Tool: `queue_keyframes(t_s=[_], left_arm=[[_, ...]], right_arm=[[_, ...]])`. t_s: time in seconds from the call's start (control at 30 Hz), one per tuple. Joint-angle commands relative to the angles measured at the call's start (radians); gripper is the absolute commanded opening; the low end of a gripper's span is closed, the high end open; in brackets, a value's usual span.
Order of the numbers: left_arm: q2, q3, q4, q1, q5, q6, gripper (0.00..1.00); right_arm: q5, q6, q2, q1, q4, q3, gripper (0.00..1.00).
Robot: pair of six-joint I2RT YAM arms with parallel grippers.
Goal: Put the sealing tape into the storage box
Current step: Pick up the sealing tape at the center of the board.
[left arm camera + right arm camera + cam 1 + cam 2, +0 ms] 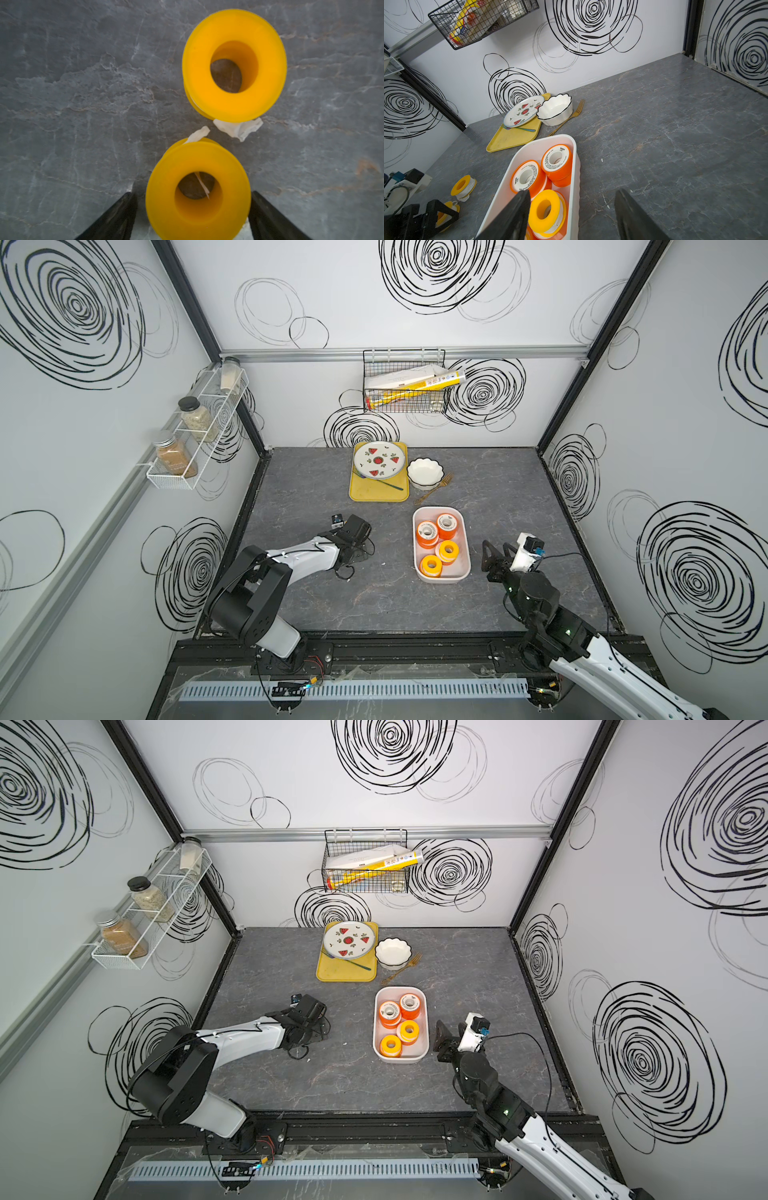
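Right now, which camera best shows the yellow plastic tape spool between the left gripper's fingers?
Left wrist: the yellow tape spool is close, unblocked, inside the left gripper. Right wrist shows it partly behind a finger; the arm hides it in both top views.

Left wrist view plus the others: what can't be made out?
- Near spool: cut off by the left wrist view's edge; contact with left gripper unclear.
- Near spool and far spool: hidden under left arm in both top views.
- Box: near end hidden by right gripper and frame edge in right wrist view.
- Boxed spools: upper ones cover any below; count unclear.
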Motion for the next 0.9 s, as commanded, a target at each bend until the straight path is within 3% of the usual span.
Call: queue_keyframes(t_s=[0.0,0.27,0.67,0.87], left_arm=[[0.017,0.020,0.026,0.015,-0.026,0.014,0.86],[0.040,0.039,0.043,0.026,-0.028,0.031,0.76],[0.059,0.064,0.041,0.034,-0.048,0.044,0.73],[0.053,0.064,0.041,0.036,-0.041,0.045,0.64]], right_arm=[[0.020,0.007,-0.012,0.001,-0.007,-0.013,0.69],[0.022,0.009,-0.014,0.001,-0.009,-0.013,0.69],[0.021,0.010,-0.017,0.001,-0.011,-0.015,0.69],[0.022,0.010,-0.019,0.001,-0.012,-0.015,0.70]])
